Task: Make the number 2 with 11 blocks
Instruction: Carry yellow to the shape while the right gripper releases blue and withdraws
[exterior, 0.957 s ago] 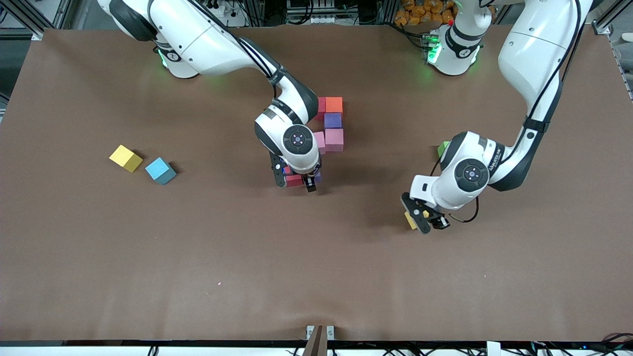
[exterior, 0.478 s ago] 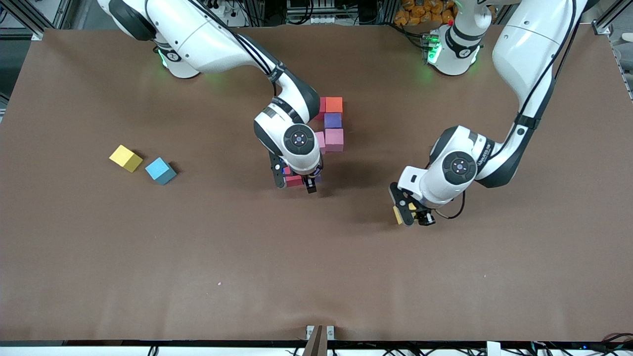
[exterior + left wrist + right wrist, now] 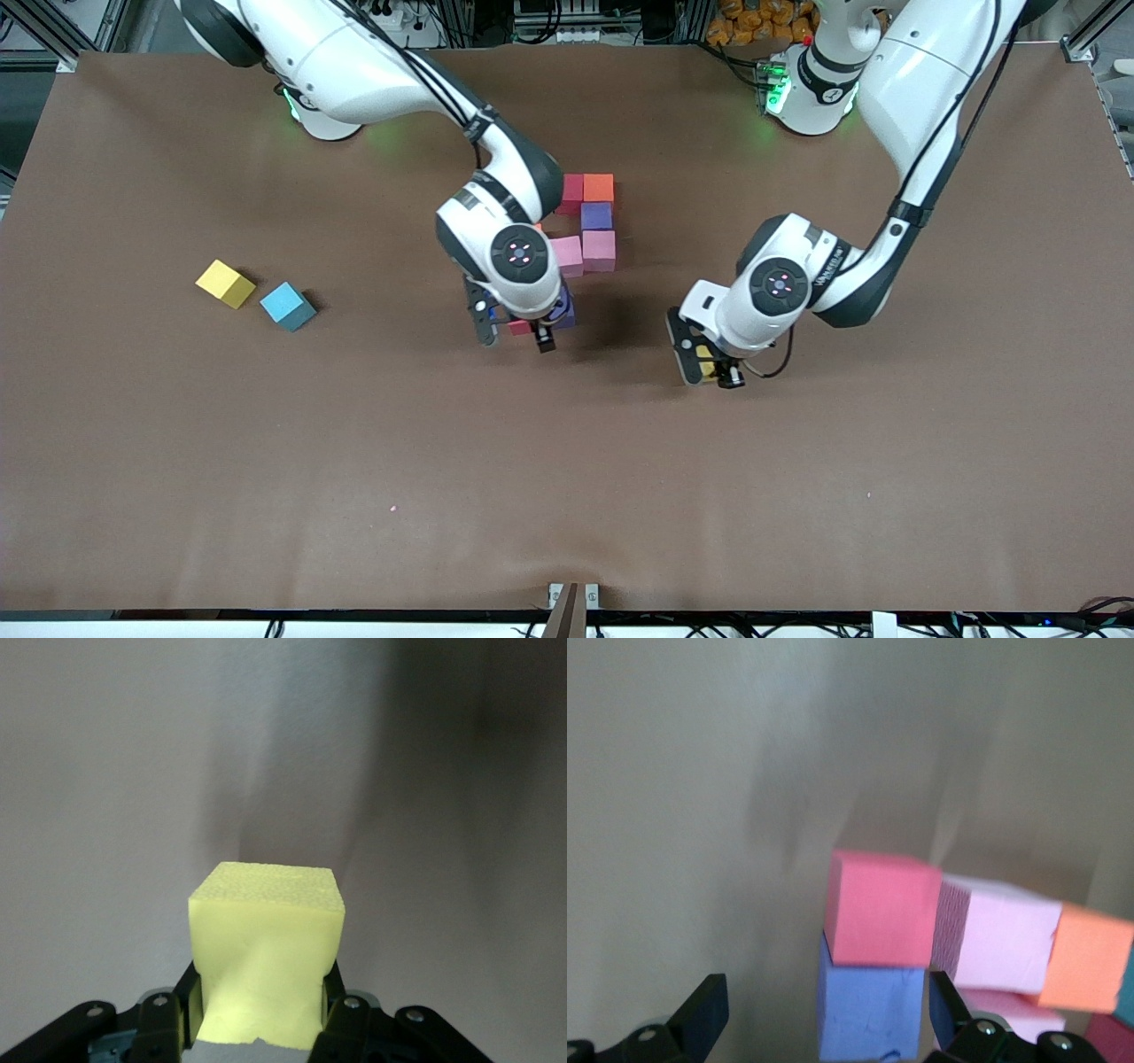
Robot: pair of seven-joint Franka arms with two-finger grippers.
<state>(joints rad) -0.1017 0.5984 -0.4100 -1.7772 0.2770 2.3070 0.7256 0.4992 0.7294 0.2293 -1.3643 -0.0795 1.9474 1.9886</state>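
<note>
Left tool [image 3: 709, 361] grips a yellow block [image 3: 266, 957]; right tool [image 3: 512, 331] gapes.

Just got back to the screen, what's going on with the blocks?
The left gripper is shut on a yellow block, held over bare table beside the block figure at mid-table. The right gripper hangs open over the figure's nearer end, above a red block. Another yellow block and a blue block wait toward the right arm's end.
</note>
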